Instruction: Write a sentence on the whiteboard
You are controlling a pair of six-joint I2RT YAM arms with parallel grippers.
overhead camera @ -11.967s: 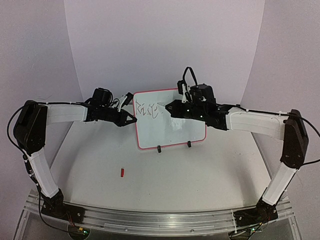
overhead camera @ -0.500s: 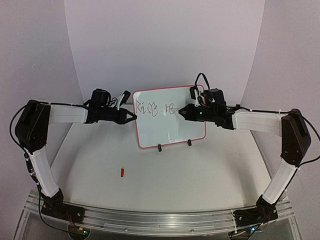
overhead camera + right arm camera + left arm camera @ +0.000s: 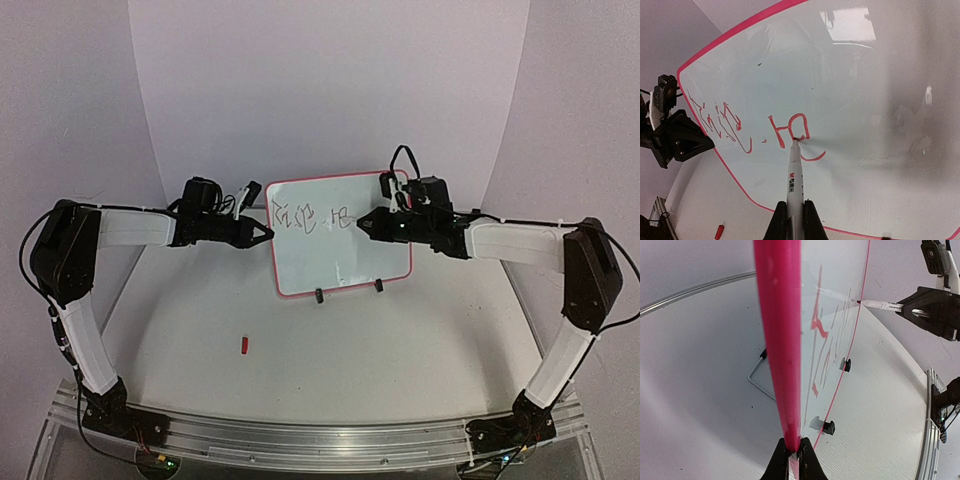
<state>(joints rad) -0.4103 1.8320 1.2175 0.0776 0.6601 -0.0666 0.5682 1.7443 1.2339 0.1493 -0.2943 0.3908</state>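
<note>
Inventory, near to far.

1. Metal rail [image 3: 300, 432] at near table edge. Both arm bases are bolted on it, L at left, R at right.
2. Table [image 3: 400, 350], white. Small red cap [image 3: 245, 345] lies alone left of centre, well apart from board & arms.
3. L arm: lower link leans up & outward from base to a high elbow, and forearm runs about level inward to the board. Left gripper [image 3: 266, 233] is pinched shut on the whiteboard's left edge, roughly mid-height. Wrist view shows its fingertips [image 3: 781, 462] clamping the pink frame.
4. R arm: mirror pose, elbow high at outer right, forearm about level inward. Right gripper [image 3: 362, 225] is closed on a marker [image 3: 796, 180], white barrel w/ print, pointing straight out from the fingers, tip touching the board face.
5. Whiteboard [image 3: 345, 262]: mid-table btwn the two grippers, stood up on two black clip feet [image 3: 319, 296], w/ a wire stand [image 3: 756, 379] behind. R gripper hides part of its upper right.
6. Sentence [image 3: 300, 217]: unfinished, one line across the board's upper left. Strokes look red in wrist view and are hard to read. Marker tip sits at the last stroke.
7. Backdrop [image 3: 330, 90]: plain pale flat walls behind and at both sides.
</note>
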